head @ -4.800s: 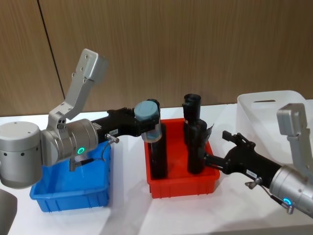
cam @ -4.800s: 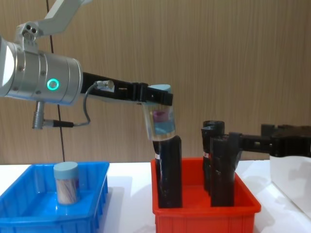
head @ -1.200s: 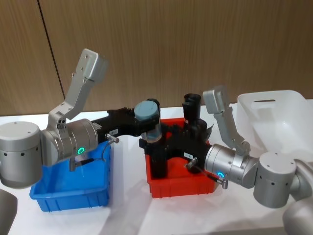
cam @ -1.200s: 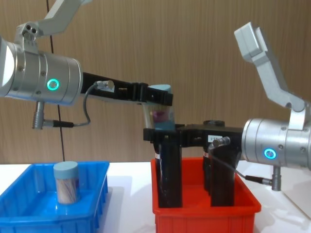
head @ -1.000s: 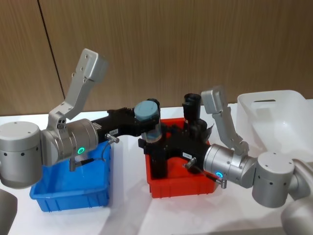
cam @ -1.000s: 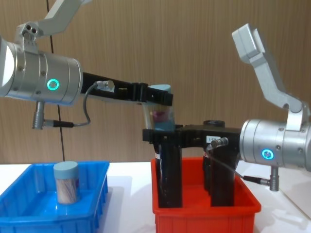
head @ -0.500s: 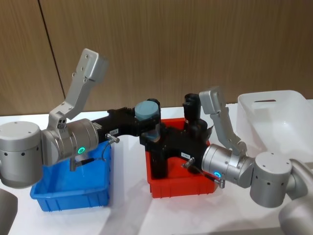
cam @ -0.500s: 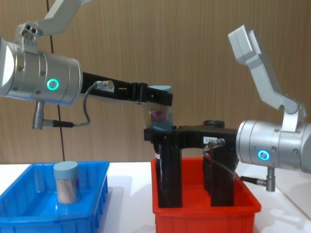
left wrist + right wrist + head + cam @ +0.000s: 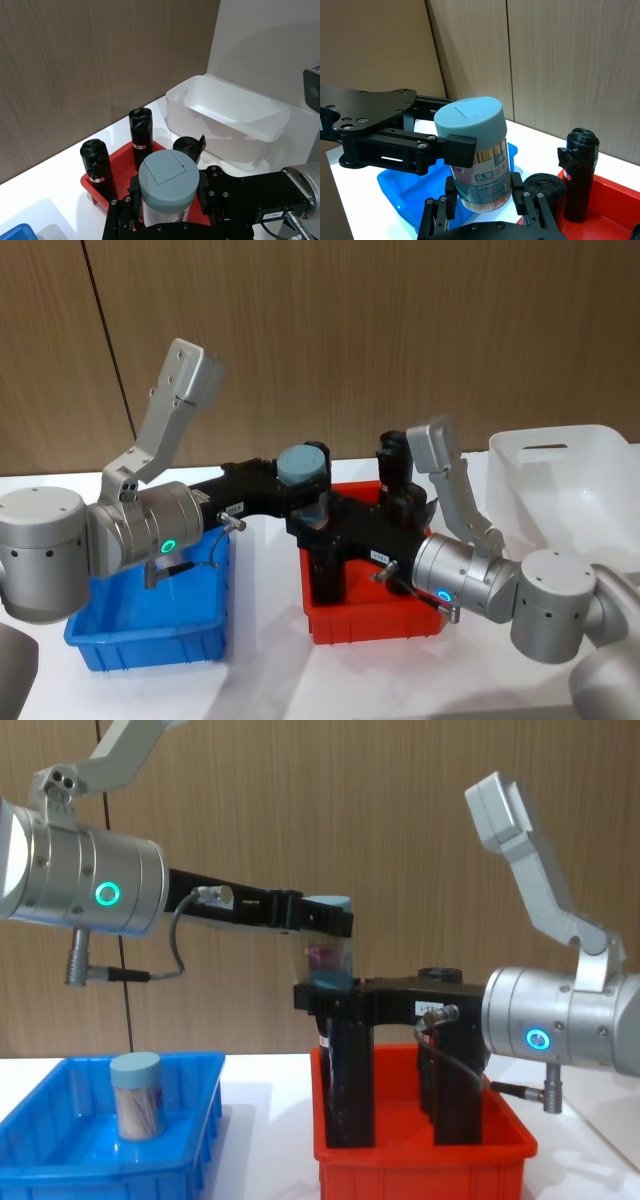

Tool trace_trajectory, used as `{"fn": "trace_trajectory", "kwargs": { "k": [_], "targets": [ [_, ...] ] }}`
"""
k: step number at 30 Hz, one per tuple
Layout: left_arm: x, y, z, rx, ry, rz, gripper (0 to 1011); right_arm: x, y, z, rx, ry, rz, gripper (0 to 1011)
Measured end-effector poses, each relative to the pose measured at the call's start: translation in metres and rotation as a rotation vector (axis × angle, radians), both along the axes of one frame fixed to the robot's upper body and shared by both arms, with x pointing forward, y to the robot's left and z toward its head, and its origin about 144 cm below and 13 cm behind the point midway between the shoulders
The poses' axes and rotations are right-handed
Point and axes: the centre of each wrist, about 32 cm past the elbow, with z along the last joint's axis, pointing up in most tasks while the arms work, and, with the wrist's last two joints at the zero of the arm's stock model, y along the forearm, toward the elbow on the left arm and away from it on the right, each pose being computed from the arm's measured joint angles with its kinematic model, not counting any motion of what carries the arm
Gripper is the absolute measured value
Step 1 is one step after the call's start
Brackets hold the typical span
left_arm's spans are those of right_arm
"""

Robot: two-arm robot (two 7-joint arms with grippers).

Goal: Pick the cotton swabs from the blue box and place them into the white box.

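Note:
A cotton swab jar [image 9: 304, 464] with a pale blue lid hangs upright above the red bin [image 9: 372, 625]. My left gripper [image 9: 300, 480] is shut on it at the lid [image 9: 325, 904]. From the other side my right gripper [image 9: 325, 992] clasps the jar's lower half, its fingers [image 9: 451, 199] pressed against the jar [image 9: 475, 150]. A second jar of cotton swabs [image 9: 135, 1096] stands in the blue box [image 9: 60, 1160] at the left. The white box [image 9: 575, 490] sits at the far right.
Tall rolls of black plastic bags stand upright in the red bin directly under the held jar, with another black roll [image 9: 392, 465] at the bin's back. The red bin lies between the blue box [image 9: 150, 640] and the white box [image 9: 225, 125]. A wooden wall stands behind the table.
My right arm came in from the right, reached under my left gripper and enclosed the jar's lower half. The left arm and jar stayed still.

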Motion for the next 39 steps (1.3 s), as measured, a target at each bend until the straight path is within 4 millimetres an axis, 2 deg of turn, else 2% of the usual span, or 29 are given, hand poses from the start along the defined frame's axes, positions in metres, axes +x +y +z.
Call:
{"fn": "trace_trajectory", "kwargs": {
  "k": [8,20,22,39],
  "targets": [
    [0.0000,0.0000,0.0000,0.000,0.000,0.000,666,0.0008,0.0010,0.0002,-0.001,-0.003,0.000,641],
    [-0.0001,-0.0009,-0.0004,-0.001,0.003,-0.005,984,0.0019,0.0027,0.0006,-0.001,-0.008,0.001,641],
    [-0.0001,-0.0008,-0.0004,-0.001,0.003,-0.005,1003,0.0021,0.0029,0.0007,-0.001,-0.009,0.001,641],
    [0.0000,-0.0003,-0.0002,-0.001,0.001,-0.004,1004,0.0033,-0.0017,-0.0005,0.001,-0.011,-0.024,641]
  ]
}}
